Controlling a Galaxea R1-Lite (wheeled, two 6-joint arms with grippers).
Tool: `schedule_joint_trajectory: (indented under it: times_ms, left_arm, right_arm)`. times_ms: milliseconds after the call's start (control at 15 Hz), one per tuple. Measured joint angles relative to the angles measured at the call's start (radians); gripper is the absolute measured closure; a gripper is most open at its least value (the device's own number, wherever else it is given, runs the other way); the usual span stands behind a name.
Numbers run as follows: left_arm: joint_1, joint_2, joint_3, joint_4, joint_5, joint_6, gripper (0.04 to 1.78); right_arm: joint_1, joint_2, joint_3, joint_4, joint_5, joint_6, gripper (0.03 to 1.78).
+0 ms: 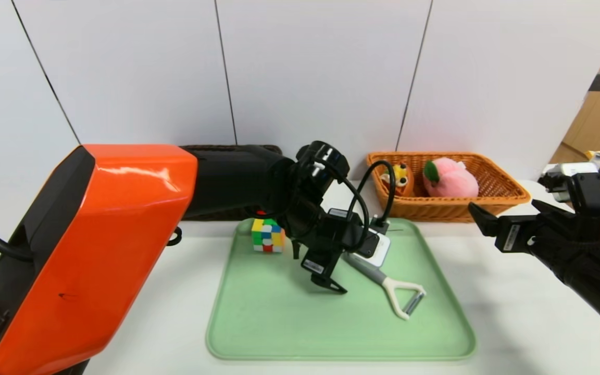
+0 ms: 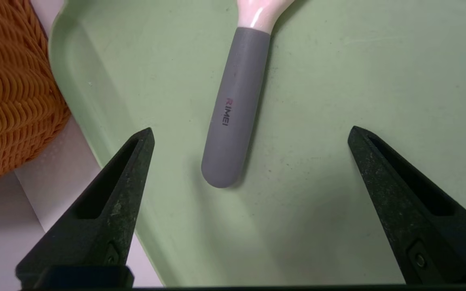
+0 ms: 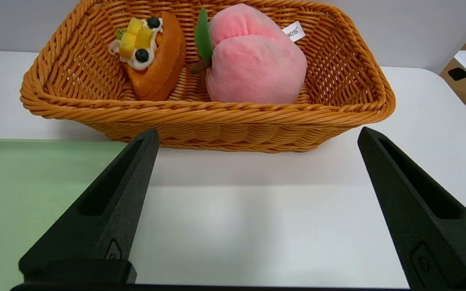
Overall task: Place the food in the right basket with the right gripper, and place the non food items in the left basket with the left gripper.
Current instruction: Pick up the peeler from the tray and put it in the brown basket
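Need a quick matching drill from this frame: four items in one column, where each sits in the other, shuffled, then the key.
Items:
1. peeler
2. puzzle cube
3. plush peach
4. left hand

Places:
A. in the orange-tan basket, next to the cake slice
B. open, above the peeler's grey handle
C. lying on the green tray, right of centre
D. standing at the tray's far left corner

Pairs: 1-C, 2-D, 3-A, 4-B
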State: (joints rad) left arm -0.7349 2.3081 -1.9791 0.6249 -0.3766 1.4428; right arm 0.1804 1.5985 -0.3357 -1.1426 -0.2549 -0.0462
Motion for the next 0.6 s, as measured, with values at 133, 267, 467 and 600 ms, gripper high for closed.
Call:
schedule_joint_trajectory:
  times_ms: [133, 267, 467, 600]
  left_arm:
    - [0.000, -0.007, -0.002, 0.056, -0.001, -0.004, 0.13]
    - [0.000, -0.020, -0.005, 0.099, 0.006, -0.010, 0.13]
    - [-0.012, -0.021, -0.008, 0.091, 0.025, -0.012, 0.13]
    - [-0.024, -0.008, -0.008, 0.044, 0.027, -0.017, 0.13]
  right_arm:
    - [0.006, 0.026, 0.016, -0.054, 0.000, 0.005, 0.12]
    - [0.013, 0.052, 0.032, -0.118, -0.001, 0.015, 0.12]
    - [0.017, 0.085, 0.060, -0.197, 0.000, 0.022, 0.12]
    - [0.017, 0.090, 0.067, -0.216, 0.001, 0.022, 0.12]
